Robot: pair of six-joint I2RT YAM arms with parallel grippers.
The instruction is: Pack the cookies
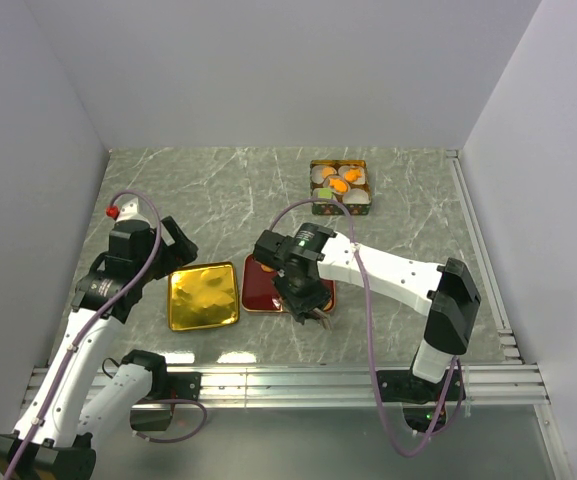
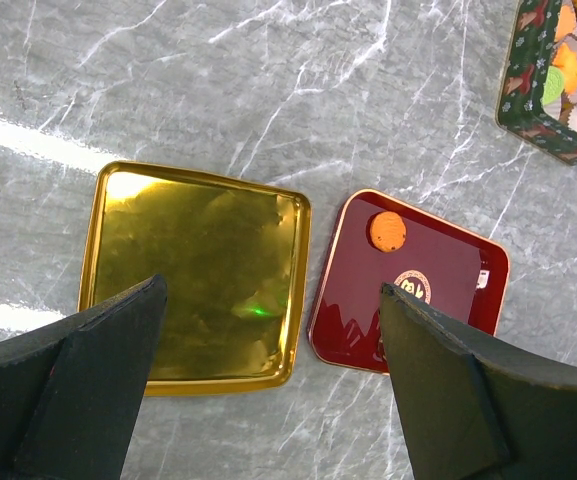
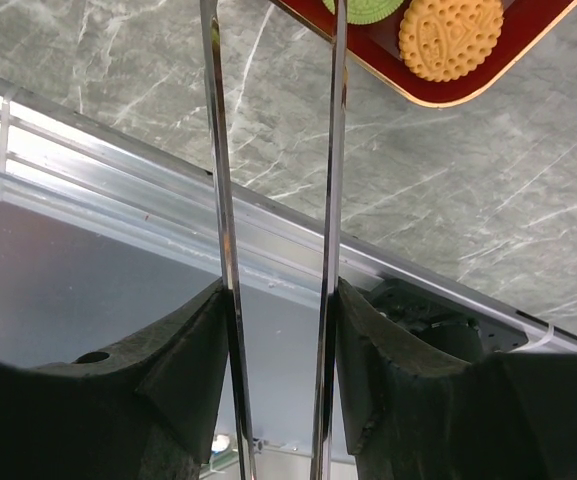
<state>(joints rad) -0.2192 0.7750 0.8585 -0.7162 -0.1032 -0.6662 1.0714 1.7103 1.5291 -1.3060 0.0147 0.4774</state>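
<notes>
My right gripper (image 3: 280, 310) is shut on a pair of metal tongs (image 3: 218, 150), whose two arms stand a little apart and reach toward a red tray (image 3: 448, 95). A tan-brown cookie (image 3: 451, 35) and a light green cookie (image 3: 363, 8) lie on that tray by the tong tips. In the left wrist view an orange cookie (image 2: 387, 231) lies on the red tray (image 2: 448, 270). A green patterned tin (image 1: 340, 187) at the back holds orange cookies (image 1: 338, 183) in white paper cups. My left gripper (image 2: 271, 300) is open and empty above the gold lid (image 2: 193, 275).
The gold lid (image 1: 203, 296) lies left of the red tray (image 1: 258, 285), which my right arm partly covers. A gold printed emblem (image 2: 415, 284) marks the red tray. An aluminium rail (image 1: 288, 380) runs along the near table edge. White walls enclose the table.
</notes>
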